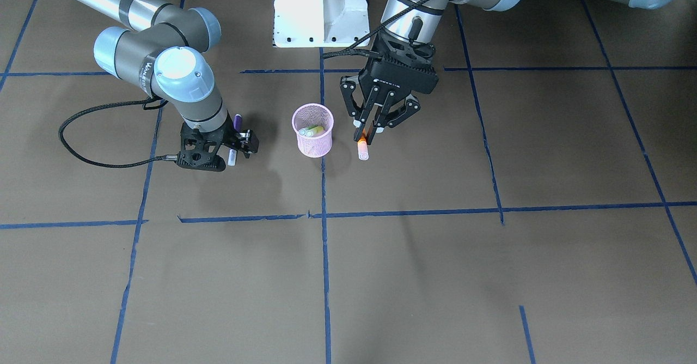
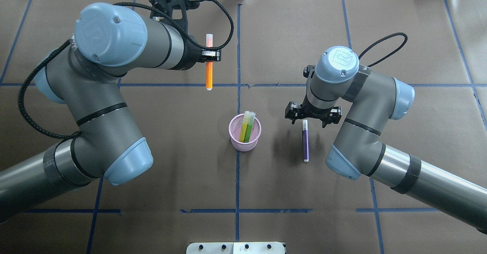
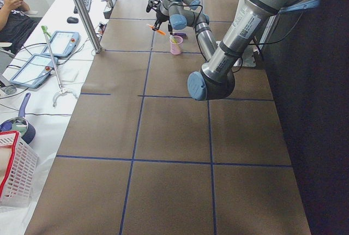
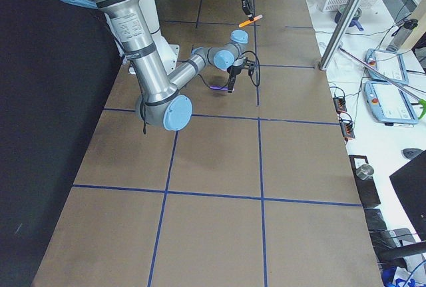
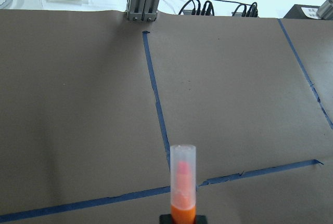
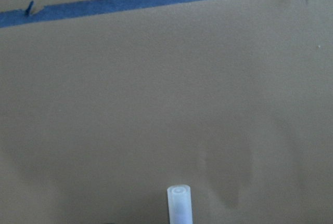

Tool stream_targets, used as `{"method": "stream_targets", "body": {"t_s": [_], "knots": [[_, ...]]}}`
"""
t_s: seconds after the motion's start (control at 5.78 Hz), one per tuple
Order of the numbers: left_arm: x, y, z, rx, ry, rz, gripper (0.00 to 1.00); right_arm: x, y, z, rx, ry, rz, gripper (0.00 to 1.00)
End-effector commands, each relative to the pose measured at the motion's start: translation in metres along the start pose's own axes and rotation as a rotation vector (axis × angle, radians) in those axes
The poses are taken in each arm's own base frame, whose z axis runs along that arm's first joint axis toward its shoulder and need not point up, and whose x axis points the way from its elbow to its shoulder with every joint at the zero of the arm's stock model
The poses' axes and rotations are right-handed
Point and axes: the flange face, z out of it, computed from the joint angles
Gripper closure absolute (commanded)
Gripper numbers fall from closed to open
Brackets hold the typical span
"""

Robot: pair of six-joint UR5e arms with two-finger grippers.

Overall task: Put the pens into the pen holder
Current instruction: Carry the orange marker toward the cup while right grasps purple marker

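1. The left gripper [image 1: 367, 131] is clamped across an orange pen and holds it clear of the table [image 2: 342, 37].
2. The right gripper [image 1: 235, 145] sits low over the table, with a purple pen passing between its fingers. They are open and do not pinch it.
3. The pen holder [image 2: 243, 146] is a pink wire-mesh cup. It stands upright between the two grippers, apart from both.
4. The orange pen [image 2: 209, 75] is short and thick, with a bright orange barrel and a pale see-through cap. It lies roughly level in the left gripper's fingers, its long axis running away from the robot, with the cap sticking out on the far side.
5. The purple pen [image 2: 305, 143] has a dark purple barrel and a whitish cap. Its long axis also runs away from the robot. The cap end is at the right gripper and the barrel trails back towards the robot.
6. Inside the holder, a yellow pen [image 2: 243, 130] and a green pen [image 2: 249, 131] lean side by side, pale caps up.
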Motion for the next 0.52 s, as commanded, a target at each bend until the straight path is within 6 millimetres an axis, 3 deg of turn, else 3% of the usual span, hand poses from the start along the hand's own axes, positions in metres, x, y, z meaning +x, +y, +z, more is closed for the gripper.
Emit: {"method": "stream_targets", "body": {"t_s": [0.0,0.35], "knots": [[0.015,0.022,0.011,0.031,-0.011,0.016,1.0,0.003,0.003,0.006,-0.011,0.007,0.009,0.0],[0.027,0.033,0.009,0.078,0.067,0.017,1.0,-0.002,0.013,0.01,-0.033,0.003,0.012,0.0]]}}
